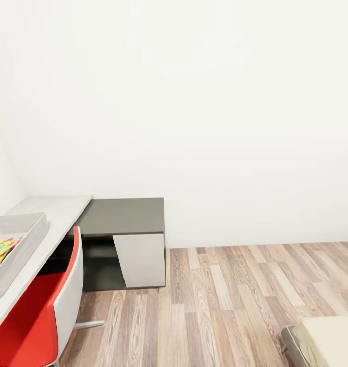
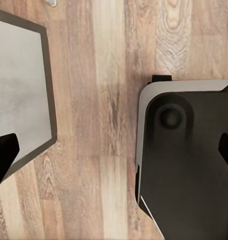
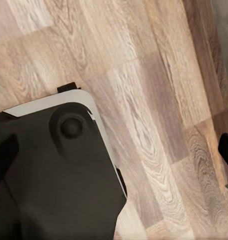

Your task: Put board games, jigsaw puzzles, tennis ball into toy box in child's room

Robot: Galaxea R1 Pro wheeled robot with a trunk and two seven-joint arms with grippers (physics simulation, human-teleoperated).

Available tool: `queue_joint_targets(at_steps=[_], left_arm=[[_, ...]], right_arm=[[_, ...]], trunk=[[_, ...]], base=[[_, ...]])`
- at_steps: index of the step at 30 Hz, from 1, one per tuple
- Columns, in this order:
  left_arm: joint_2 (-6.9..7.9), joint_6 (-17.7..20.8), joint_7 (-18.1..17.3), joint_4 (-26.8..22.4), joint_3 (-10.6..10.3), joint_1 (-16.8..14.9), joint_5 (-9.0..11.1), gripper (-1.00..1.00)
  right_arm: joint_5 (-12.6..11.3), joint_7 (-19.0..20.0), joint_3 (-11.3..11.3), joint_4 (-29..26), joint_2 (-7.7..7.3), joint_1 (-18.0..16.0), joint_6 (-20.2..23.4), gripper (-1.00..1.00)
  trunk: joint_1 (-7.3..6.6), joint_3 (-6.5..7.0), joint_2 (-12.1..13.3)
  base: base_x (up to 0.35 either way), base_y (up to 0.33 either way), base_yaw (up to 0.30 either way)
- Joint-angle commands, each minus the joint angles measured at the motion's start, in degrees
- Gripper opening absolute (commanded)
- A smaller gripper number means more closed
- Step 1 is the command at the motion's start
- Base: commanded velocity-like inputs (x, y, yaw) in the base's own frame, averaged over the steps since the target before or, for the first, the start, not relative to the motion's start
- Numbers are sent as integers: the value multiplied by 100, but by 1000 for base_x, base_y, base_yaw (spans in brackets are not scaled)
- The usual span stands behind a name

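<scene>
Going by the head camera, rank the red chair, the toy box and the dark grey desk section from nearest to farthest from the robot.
1. red chair: lower left, reaching the picture's bottom edge, nearest.
2. toy box: on the pale desk top at far left, just beyond the chair's back.
3. dark grey desk section: further on, against the white wall, farthest.

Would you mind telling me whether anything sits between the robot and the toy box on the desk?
Yes. The red chair stands in front of the table, below the toy box, which holds a jigsaw puzzle. Both grippers hang over the wood floor, fingers apart and empty.
</scene>
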Motion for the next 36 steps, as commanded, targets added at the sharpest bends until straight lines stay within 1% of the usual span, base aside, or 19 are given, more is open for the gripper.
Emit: queue_joint_targets(at_steps=[1, 5, 12, 15, 17, 19, 20, 21, 22, 23, 24, 26, 31, 36], left_arm=[[-1, -14, 11, 3, -50, -3, 49, 100], [-1, -12, 11, 3, -50, 20, 48, 100], [-1, -17, 11, 3, -50, 55, 48, 100], [-1, -17, 11, 3, -50, 60, 50, 100], [3, -21, 11, 3, -50, 75, 49, 100], [8, -24, 11, 3, -50, 96, 48, 100], [12, -25, 11, 3, -50, 105, 48, 100], [13, -25, 11, 3, -50, 109, 48, 100], [16, -26, 11, 3, -50, 114, 48, 100], [16, -26, 11, 3, -50, 116, 48, 100], [19, -26, 11, 3, -50, 118, 48, 100], [30, -26, 11, 3, -50, 125, 48, 100], [41, -27, 11, 3, -50, 130, 48, 100], [43, -27, 11, 3, -50, 131, 48, 100]], right_arm=[[-84, 51, 48, -1, -26, 8, -17, 100], [-127, 184, 46, -1, -65, 22, -20, 100], [-141, 229, 38, -2, -85, 27, -28, 100], [-191, 234, 37, -2, -135, 27, -29, 100], [-305, 250, 37, -2, -195, 31, -30, 100], [-467, 345, 37, -2, -266, 34, -30, 100], [-592, 484, 37, -2, -333, 35, -28, 100], [-656, 578, 37, -2, -370, 35, -26, 100], [-784, 801, 40, -2, -439, 35, -21, 100], [-844, 912, 41, -2, -467, 35, -19, 100], [-948, 1110, 43, -2, -505, 36, -10, 100], [-1052, 1293, 44, -2, -541, 36, 0, 100], [-1151, 1457, 45, -2, -573, 36, 10, 100], [-1168, 1514, 41, -2, -586, 36, 28, 100]], trunk=[[3, -22, -12], [3, -60, -12], [3, -126, -12], [3, -154, -12], [3, -173, -12], [3, -192, -12], [3, -201, -12], [3, -211, -12], [3, -220, -12], [3, -230, -12], [3, -239, -12], [3, -258, -12], [3, -305, -12], [3, -352, -12]], base=[[0, 0, 0], [0, 0, 0], [0, 0, 0], [0, 0, 0], [0, 0, 0], [0, 0, 0], [0, 0, 0], [0, 0, 0], [0, 0, 0], [0, 0, 0], [0, 0, 0], [0, 0, 0], [0, 0, 0], [0, 0, 0]])
